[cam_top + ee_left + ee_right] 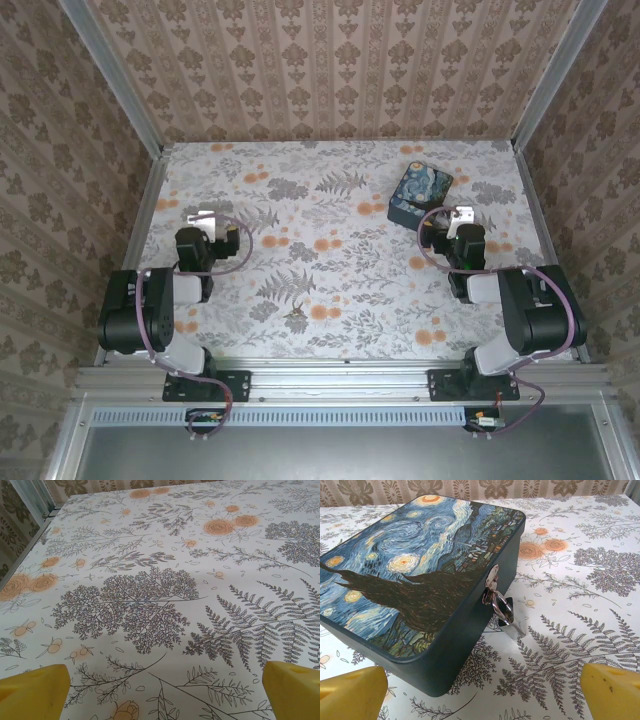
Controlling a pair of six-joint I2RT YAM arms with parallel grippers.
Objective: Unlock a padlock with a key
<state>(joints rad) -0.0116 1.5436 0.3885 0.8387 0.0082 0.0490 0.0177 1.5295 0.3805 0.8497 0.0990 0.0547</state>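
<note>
A small silvery padlock (504,611) hangs from the hasp (491,577) on the front side of a dark blue box (455,640) with a swirly blue-yellow lid, and its lower end rests on the tablecloth. A small black piece (509,602) sits right behind the lock; I cannot tell whether it is the key. My right gripper (485,697) is open, its yellow fingertips (612,690) wide apart, just short of the box's near corner and the lock. My left gripper (165,695) is open over bare floral cloth. From above, the box (420,192) lies just beyond the right gripper (462,216); the left gripper (206,219) is at the left.
A floral tablecloth (330,250) covers the table, which is walled in on three sides by patterned panels (340,70) with metal corner posts (110,70). Open cloth stretches between the two arms and to the right of the box.
</note>
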